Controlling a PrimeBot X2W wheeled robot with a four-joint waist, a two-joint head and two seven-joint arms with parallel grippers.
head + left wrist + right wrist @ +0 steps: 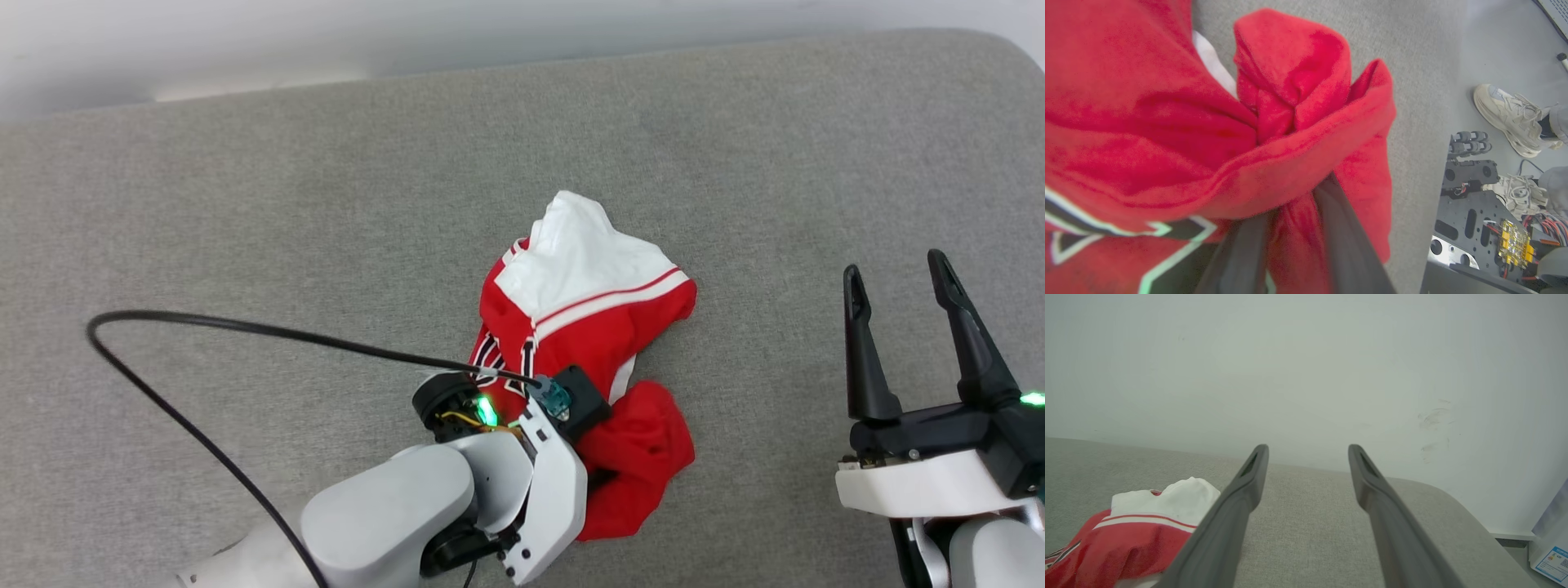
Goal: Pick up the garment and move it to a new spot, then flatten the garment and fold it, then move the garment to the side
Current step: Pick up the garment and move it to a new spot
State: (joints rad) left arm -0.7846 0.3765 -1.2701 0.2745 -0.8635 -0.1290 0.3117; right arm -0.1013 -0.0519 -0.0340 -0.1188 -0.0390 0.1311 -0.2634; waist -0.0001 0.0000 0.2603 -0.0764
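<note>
The garment (588,302) lies crumpled in the middle of the grey padded surface (326,204), a white sleeve with red-white trim on top and black lettering at its left edge. My left wrist is over the heap's near side. In the left wrist view the left gripper (1298,196) has red cloth (1274,81) pinched between its two dark fingers (1347,245), and a folded hem hides the tips. My right gripper (896,265) stands open at the right, apart from the garment (1139,535), with nothing between its fingers (1237,506).
A black cable (245,328) loops from the left wrist over the surface to the left. A pale wall (1306,355) rises behind the surface. Past the near edge, the left wrist view shows the robot's dark base (1470,212) and a person's shoes (1506,118) on the floor.
</note>
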